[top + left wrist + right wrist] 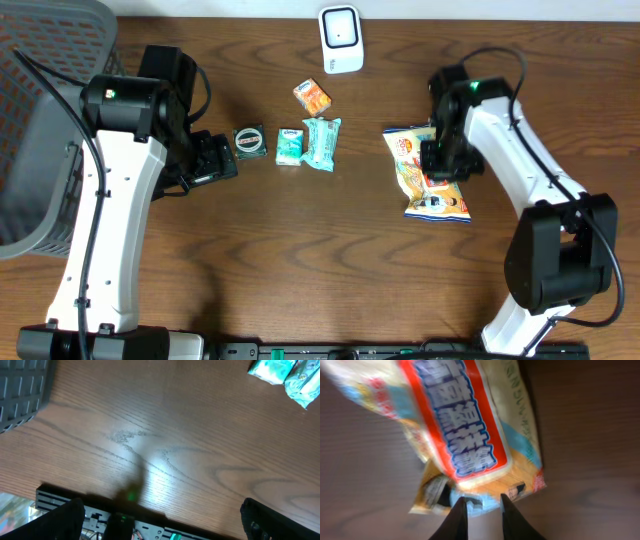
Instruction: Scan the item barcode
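Seating the snack bag [465, 425] edge deeper in the right gripper's [481, 502] narrow jaws, we avoid a slip — whether they grip, we cannot tell. It lies on the table's [330, 260] right side; the left gripper [162, 510] is spread wide.

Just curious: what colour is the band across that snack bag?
Red, on the snack bag; clearest in the right wrist view.

Wooden table [330, 260] with snack bag [440, 205], small packets [322, 143], perhaps a tin [249, 141], scanner [341, 39]
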Controlling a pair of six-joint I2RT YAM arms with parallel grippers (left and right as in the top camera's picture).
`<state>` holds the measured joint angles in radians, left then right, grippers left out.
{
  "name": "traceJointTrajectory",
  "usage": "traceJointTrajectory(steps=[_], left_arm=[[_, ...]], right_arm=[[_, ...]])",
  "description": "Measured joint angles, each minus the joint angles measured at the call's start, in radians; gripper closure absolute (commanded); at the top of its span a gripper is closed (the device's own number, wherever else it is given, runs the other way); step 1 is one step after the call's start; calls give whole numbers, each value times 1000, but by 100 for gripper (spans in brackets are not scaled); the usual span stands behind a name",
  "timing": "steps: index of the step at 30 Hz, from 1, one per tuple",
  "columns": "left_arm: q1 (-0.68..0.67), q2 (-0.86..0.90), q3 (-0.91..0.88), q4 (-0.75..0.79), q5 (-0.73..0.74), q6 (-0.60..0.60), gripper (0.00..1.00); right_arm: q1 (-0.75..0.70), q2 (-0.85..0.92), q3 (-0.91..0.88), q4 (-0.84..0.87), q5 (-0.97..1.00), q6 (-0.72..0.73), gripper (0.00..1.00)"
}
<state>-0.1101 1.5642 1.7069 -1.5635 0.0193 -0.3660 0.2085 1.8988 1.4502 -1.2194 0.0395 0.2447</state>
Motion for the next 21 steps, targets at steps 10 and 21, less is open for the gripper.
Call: traceJointTrajectory(steps=[10,21], left_arm=[[0,0,0,0,0,0,2],[0,0,0,0,0,0,2]], right_arm=[[-1,0,-223,153,1,-8,87],[-18,3,59,-47,1,-14,71]])
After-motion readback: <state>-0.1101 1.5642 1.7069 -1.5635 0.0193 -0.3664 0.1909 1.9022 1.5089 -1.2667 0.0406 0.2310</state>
